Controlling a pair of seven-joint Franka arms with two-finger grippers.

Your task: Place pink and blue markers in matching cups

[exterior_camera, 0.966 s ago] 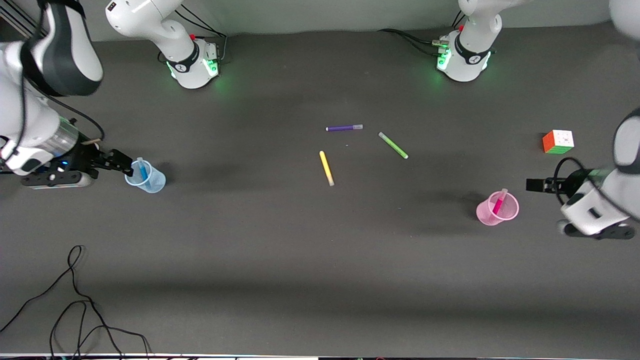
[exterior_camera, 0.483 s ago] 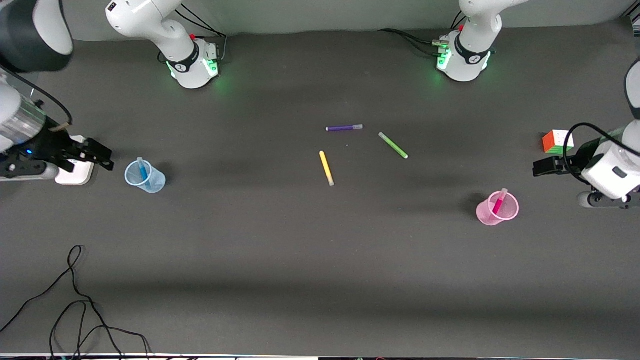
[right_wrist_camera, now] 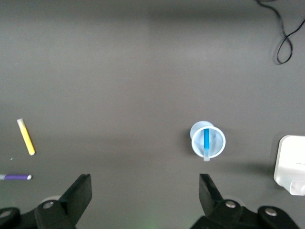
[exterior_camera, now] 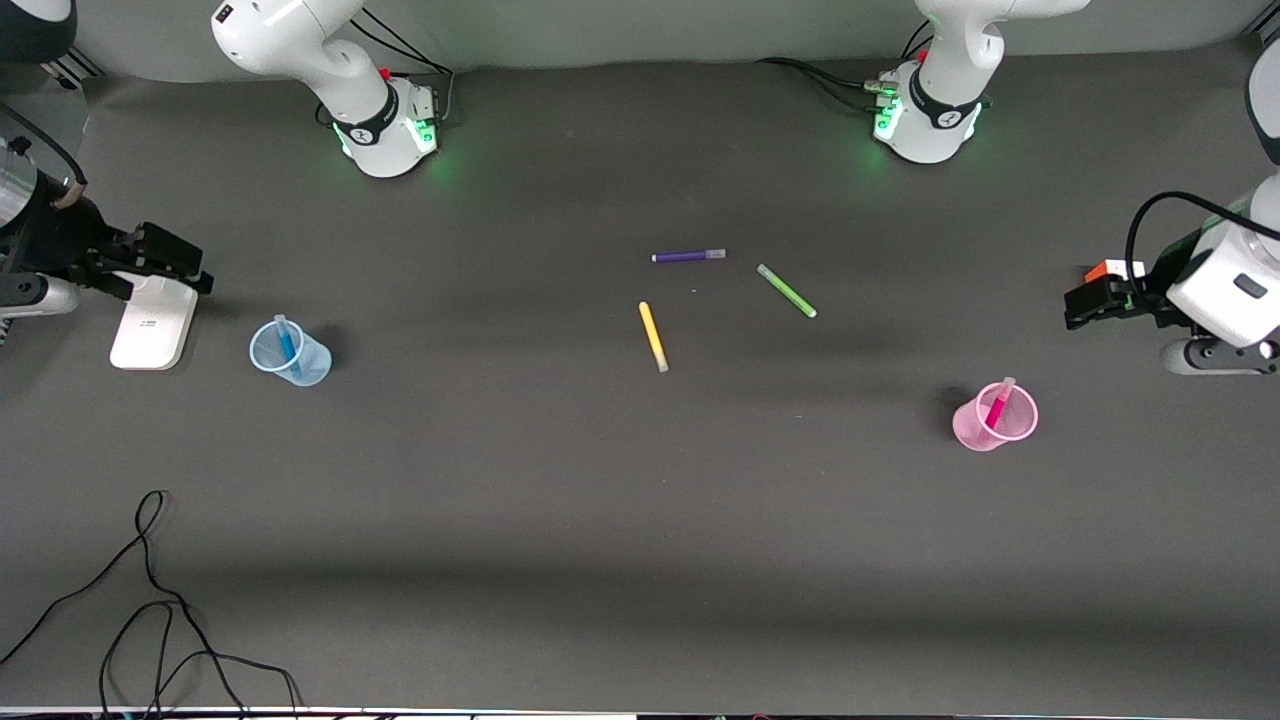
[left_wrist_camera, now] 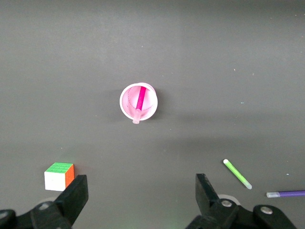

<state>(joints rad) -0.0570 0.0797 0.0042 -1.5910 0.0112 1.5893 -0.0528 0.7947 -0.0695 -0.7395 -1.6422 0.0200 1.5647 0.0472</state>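
The blue marker [exterior_camera: 287,344] stands inside the pale blue cup [exterior_camera: 312,368] toward the right arm's end of the table. The pink marker [exterior_camera: 997,408] stands inside the pink cup [exterior_camera: 968,425] toward the left arm's end. My right gripper [exterior_camera: 188,264] is open and empty, in the air over the end of a white device, apart from the blue cup. My left gripper [exterior_camera: 1076,306] is open and empty, in the air over the cube, apart from the pink cup. The left wrist view shows the pink cup [left_wrist_camera: 127,102] with the pink marker [left_wrist_camera: 141,97]. The right wrist view shows the blue cup [right_wrist_camera: 218,143] with the blue marker [right_wrist_camera: 206,139].
A purple pen [exterior_camera: 688,256], a green pen [exterior_camera: 786,291] and a yellow pen [exterior_camera: 652,336] lie mid-table. A colour cube [exterior_camera: 1104,269] sits partly hidden under the left gripper. A white device [exterior_camera: 150,328] lies by the blue cup. A black cable [exterior_camera: 150,600] lies near the front camera.
Both grippers have drawn back from the cups toward the table's ends and the bases. The markers stay in their cups. The white device is uncovered; the cube is now partly hidden.
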